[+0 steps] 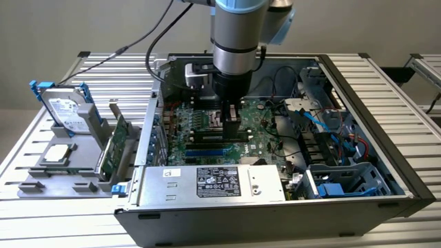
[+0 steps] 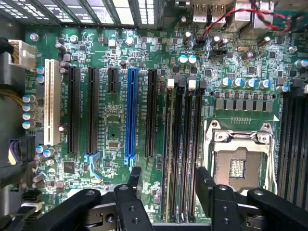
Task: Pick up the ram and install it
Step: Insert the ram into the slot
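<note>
The gripper hangs low over the motherboard, its fingers spread wide and holding nothing. They straddle the memory slots just beside the CPU socket. The ram seems to sit edge-on in one of those slots, between white latches, likely already seated there, though its chips cannot be made out. In the exterior view the arm stands upright above the case, so the fingers line up with the slots.

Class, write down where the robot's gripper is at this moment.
In the exterior view the gripper is down inside the open computer case, over the motherboard; its open fingers straddle the black memory slots beside the processor socket.
</note>
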Tool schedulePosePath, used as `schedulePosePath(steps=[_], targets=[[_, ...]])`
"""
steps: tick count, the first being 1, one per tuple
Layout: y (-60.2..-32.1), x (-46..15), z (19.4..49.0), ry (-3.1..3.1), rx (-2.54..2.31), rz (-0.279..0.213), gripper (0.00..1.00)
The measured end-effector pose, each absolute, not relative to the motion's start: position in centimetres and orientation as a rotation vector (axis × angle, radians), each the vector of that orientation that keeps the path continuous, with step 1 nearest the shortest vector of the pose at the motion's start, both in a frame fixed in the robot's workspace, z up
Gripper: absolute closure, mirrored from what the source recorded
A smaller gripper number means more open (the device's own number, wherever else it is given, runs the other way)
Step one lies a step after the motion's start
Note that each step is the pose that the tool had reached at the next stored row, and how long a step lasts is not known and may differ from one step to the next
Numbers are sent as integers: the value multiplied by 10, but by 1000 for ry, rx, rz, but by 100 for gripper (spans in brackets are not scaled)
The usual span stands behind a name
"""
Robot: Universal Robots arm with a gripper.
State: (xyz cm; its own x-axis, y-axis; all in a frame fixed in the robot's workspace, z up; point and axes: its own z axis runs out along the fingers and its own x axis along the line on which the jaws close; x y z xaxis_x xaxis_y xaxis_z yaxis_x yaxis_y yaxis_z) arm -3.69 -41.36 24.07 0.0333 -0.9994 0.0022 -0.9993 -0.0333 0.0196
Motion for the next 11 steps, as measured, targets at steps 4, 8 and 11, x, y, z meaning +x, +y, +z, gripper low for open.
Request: schedulePosePath(steps=[4, 8, 11], targets=[[-414, -38, 246, -2172, 2245, -23, 43], [-414, -38, 246, -2171, 2245, -23, 51], [-414, -38, 246, -2171, 2245, -23, 64]])
